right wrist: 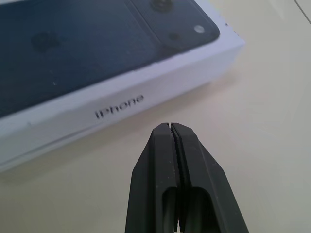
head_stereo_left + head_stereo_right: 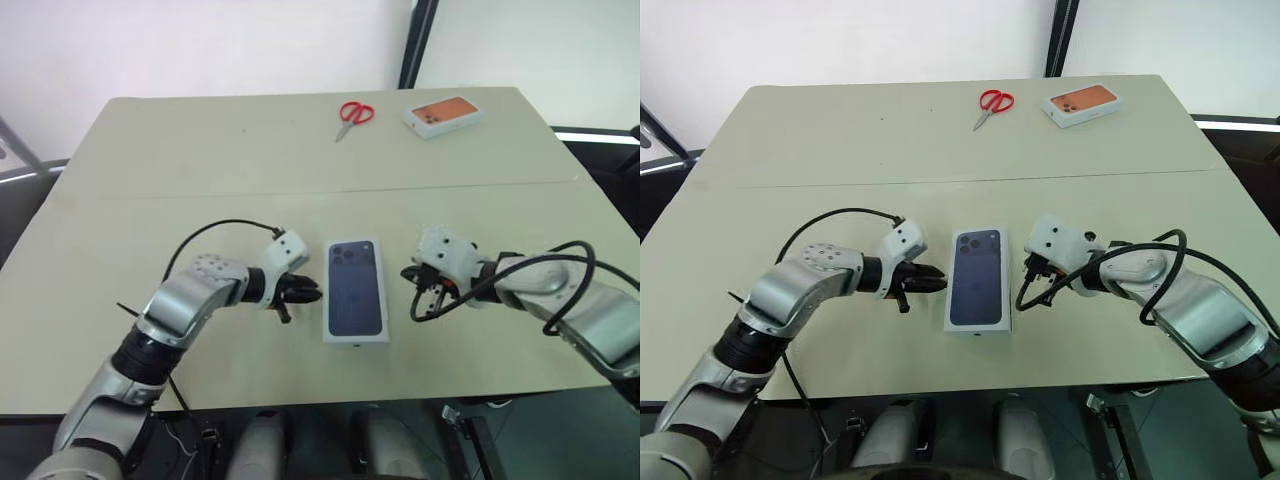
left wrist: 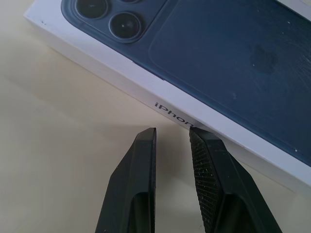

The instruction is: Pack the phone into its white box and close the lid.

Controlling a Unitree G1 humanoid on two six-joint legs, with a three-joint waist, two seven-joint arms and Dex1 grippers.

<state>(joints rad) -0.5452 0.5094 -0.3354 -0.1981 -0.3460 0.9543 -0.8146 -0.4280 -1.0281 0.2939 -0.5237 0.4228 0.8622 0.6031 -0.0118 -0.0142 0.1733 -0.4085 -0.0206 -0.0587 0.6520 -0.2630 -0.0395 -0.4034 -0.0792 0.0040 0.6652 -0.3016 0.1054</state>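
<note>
Matte beige table [image 2: 150, 190], lid [image 2: 357, 290] closed, left gripper [image 2: 312, 293] slightly parted, right gripper [image 2: 409, 274] pinched closed, both empty.

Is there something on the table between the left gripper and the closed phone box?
No. In the left wrist view, the right-hand fingertip of the left gripper reaches the side wall of the lid; the fingertips stand slightly apart, close to the box.

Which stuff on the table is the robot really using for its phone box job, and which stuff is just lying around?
For the job:
- the lid, with the dark blue phone picture, closed on its box in the middle of the table
- the left gripper and the right gripper, one at each side of it

Just lying about:
- the red scissors
- the small box with the orange phone picture
</note>
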